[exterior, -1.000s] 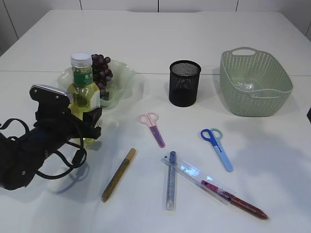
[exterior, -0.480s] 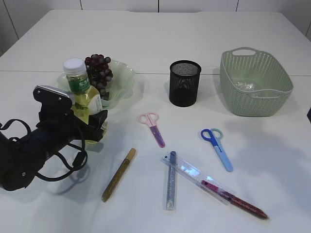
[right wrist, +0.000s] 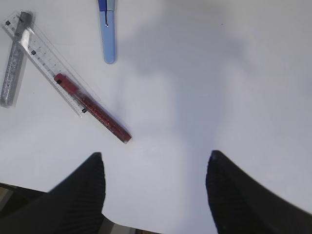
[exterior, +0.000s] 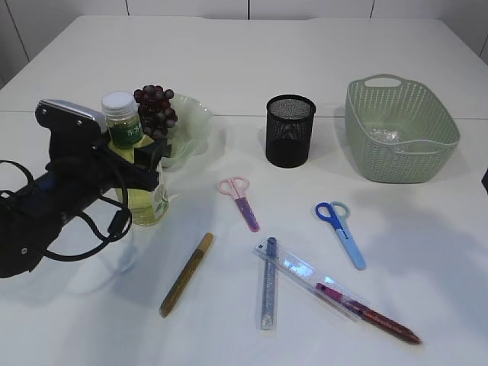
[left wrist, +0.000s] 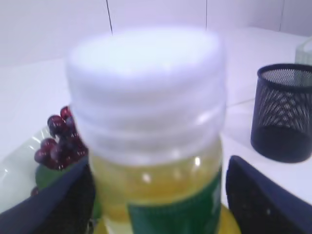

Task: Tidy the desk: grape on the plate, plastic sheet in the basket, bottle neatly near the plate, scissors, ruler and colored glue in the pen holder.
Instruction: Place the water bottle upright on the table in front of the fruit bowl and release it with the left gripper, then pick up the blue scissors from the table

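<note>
White desk (exterior: 320, 61): bottle (exterior: 137, 164) now upright beside plate (exterior: 194, 122); left gripper (exterior: 145, 164) fingers have spread, releasing it. Placement appears done.

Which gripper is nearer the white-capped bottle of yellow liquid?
Left. The left gripper straddles the white-capped bottle of yellow liquid; the right gripper hovers over bare table beyond the red glue pen.

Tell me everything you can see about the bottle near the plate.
The bottle is clear plastic with a white screw cap, a green label and yellow liquid inside. It stands upright on the white table, just in front of the pale green plate holding dark grapes. The left gripper is around its upper body with the jaws spread; the left wrist view shows gaps on both sides.
</note>
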Robot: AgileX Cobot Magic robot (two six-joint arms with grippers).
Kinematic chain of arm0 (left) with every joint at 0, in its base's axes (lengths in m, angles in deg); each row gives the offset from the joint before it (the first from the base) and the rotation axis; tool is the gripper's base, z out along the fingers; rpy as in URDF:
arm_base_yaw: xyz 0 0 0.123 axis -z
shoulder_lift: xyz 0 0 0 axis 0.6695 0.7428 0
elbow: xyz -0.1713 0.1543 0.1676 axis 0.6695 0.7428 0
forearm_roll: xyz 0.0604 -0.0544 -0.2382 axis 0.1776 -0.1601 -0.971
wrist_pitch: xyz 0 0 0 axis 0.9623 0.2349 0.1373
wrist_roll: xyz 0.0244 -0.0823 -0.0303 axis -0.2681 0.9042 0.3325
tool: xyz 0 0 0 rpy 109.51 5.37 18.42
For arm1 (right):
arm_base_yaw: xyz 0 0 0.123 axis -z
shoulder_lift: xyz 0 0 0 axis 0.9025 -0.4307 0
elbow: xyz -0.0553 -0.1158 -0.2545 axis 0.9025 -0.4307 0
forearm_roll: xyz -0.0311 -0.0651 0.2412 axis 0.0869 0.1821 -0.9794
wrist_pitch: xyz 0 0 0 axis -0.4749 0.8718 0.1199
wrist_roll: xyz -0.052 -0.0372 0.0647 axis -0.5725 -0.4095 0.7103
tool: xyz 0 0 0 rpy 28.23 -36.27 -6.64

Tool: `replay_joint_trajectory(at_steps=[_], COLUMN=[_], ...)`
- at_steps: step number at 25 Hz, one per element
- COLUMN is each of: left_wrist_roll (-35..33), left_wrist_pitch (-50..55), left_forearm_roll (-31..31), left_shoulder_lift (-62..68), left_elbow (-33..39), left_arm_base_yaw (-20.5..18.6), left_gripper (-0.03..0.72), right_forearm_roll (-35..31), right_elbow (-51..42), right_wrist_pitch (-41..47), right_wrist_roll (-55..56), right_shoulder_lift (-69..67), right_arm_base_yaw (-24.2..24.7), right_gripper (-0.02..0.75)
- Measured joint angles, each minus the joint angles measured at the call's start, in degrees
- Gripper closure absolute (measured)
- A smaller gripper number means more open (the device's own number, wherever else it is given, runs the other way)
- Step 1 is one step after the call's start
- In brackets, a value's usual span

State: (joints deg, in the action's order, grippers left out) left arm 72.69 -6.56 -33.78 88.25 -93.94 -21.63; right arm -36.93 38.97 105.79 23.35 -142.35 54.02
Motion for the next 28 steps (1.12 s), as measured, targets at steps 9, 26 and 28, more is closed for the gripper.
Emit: replay_joint_trajectory(at_steps=[9,26,28], left_wrist_roll=[2.33,5.16,5.16], left_wrist_pitch=[0.00,32.62,40.30], left_forearm_roll=[0.10,-1.63,-2.78], left_shoulder_lift=[-7.57,-30.36,-33.46], left_elbow=[0.00,0.42,0.42], left_arm_base_yaw=[0.00,0.00,0.00], left_gripper=[0.095,0.185,0.205], right_forearm_roll=[0.00,0.00,0.00], right_elbow=[0.00,0.00,0.00], right_wrist_pitch=[0.00,-0.10,-0.10], right_wrist_roll=[0.00,0.22,0.22], right_shoulder_lift=[0.00,0.00,0.00], right_arm_base_yaw=[0.00,0.00,0.00], right_gripper=[0.228,0.228,0.228])
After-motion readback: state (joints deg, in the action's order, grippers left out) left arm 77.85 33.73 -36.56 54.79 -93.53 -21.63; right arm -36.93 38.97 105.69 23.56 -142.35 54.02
